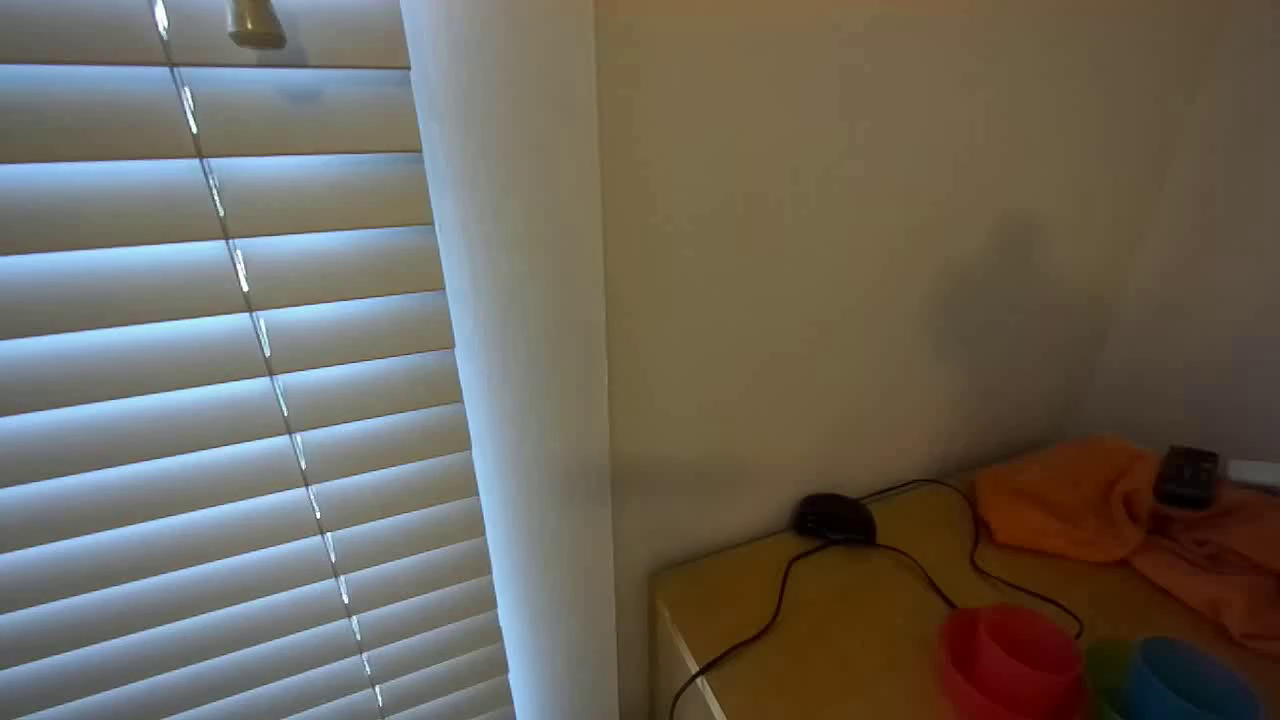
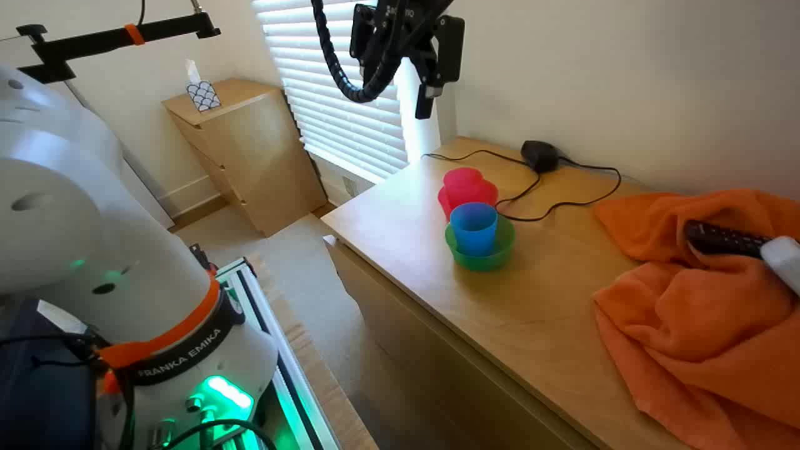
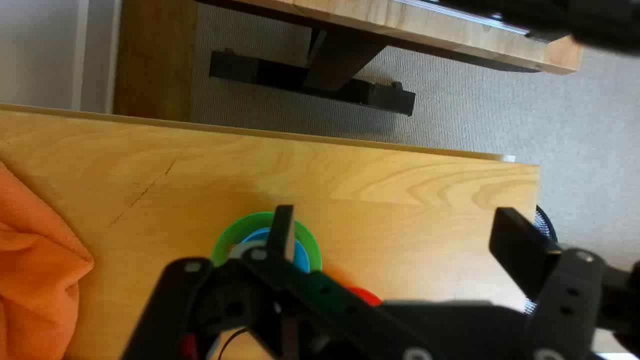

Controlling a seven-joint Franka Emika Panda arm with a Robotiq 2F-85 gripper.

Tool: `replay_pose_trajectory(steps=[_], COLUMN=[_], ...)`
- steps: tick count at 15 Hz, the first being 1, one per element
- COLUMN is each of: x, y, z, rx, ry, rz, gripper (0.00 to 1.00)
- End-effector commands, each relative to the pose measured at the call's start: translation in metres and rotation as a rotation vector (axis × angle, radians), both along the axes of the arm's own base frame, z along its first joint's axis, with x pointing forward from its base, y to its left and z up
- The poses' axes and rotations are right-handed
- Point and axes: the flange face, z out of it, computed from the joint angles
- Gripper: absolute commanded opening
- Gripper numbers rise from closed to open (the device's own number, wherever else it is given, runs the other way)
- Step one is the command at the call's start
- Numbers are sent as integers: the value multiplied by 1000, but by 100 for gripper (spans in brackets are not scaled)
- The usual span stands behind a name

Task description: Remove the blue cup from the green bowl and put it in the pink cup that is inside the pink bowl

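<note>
Blue marks one of two cups on the wooden desk [image 2: 550,325]: this blue cup [image 2: 473,232] stands mouth up inside the green bowl [image 2: 502,249]. Pink is the colour of the other pair, one pink cup [image 2: 463,178] sitting in one pink bowl [image 2: 489,194], which makes two bowls with one cup apiece. Read from the green bowl in an exterior view, the pink bowl lies just beside it at 12 o'clock; whether the two touch, I cannot tell.

One pincer [image 3: 395,232] shows in the wrist view, its two fingers [image 3: 515,240] spread wide apart. In an exterior view it hangs above the desk, well apart from both cups, at 11 o'clock from the blue cup.

Orange cloth [image 2: 712,331] lies heaped toward 3 o'clock of the bowls; one piece or two, I cannot say. One black remote [image 2: 722,239] rests on it, with one white object [image 2: 782,259] just beside, cut off at the edge. At 1 o'clock from the green bowl sits one small black device [image 2: 539,156] on a thin dark cable [image 2: 526,220].

Farther off, at 10 o'clock, one wooden cabinet [image 2: 250,150] carries one tissue box [image 2: 204,95], and one window blind [image 2: 340,128] hangs at 11. One white robot arm [image 2: 75,187] fills the 9 o'clock side.
</note>
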Motion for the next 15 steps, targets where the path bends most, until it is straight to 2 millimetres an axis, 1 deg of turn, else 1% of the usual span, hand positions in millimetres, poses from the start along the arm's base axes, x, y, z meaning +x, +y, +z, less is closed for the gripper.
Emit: replay_pose_trajectory(steps=[1,4,5,6,7,9,11,13,14,15], x=[0,0,3,9,13,26,36,41,43,44], y=[0,0,0,-2,-3,-3,0,1,-1,-4], z=[0,0,-5,-15,-20,-46,-76,-107,-123,-135], rx=[0,0,-11,-25,-39,-76,-115,-145,-160,-174], ry=[1,1,-13,-54,-84,-151,-173,-157,-133,-116], rz=[0,0,-16,-42,-51,-80,-105,-149,-175,-199], gripper=[100,100,100,100,100,100,100,100,100,100])
